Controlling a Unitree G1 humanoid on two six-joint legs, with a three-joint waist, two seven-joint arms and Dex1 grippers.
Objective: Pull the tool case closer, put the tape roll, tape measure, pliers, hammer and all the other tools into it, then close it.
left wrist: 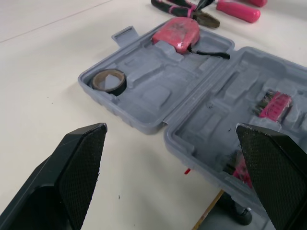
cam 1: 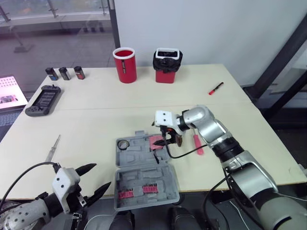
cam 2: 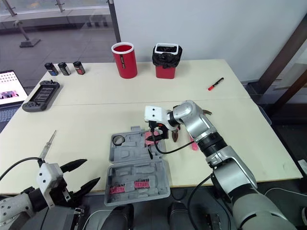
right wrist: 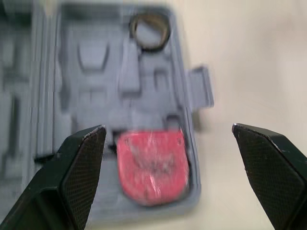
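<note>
I count one open tool case point(cam 1: 141, 155), and in its far half one tape roll point(cam 1: 123, 143) and one pink tape measure point(right wrist: 152, 165). The right gripper point(right wrist: 166, 128) hovers with jaws wide apart, the tape measure directly below them and the roll in the corner beyond. One pair of pliers point(left wrist: 206, 19) and two pink-handled tools point(cam 1: 198, 143) lie just outside the case. The left gripper point(cam 1: 101, 175) is spread apart too, and the case sits just ahead of it.
</note>
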